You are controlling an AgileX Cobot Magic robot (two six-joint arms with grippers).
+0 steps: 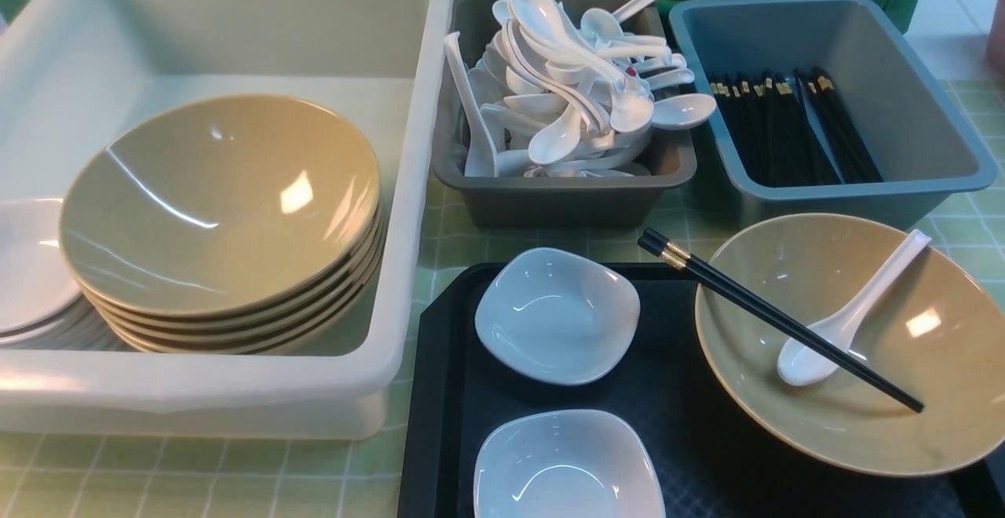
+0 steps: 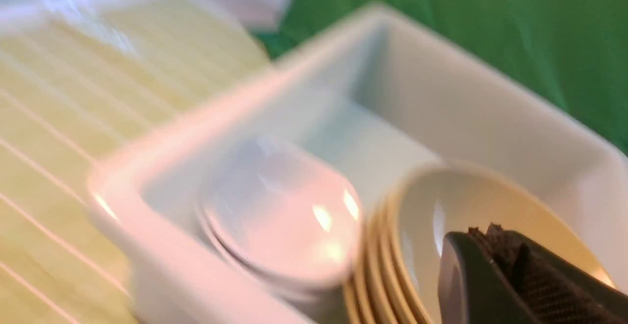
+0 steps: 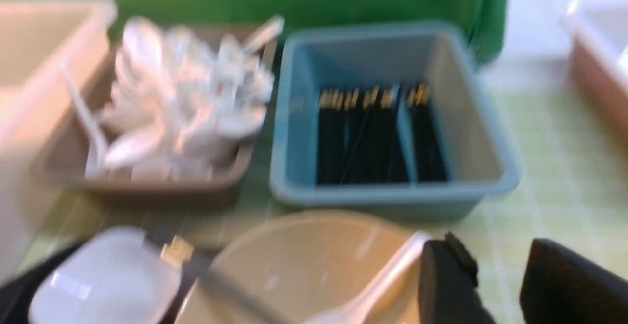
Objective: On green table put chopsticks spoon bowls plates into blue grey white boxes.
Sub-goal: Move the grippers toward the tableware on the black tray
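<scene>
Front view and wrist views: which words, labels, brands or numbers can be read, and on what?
No readable text in any view.
Red speck among the spoons in the grey box: too small to read.
Gold bands on the chopsticks: no legible marks.
Wrist views: blurred.

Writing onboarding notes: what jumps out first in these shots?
A stack of tan bowls sits in the white box at left. Centre back, a heap of white spoons piles above the rim of the grey box. At right, a lone bowl on the black tray has chopsticks and a spoon lying in it.
</scene>
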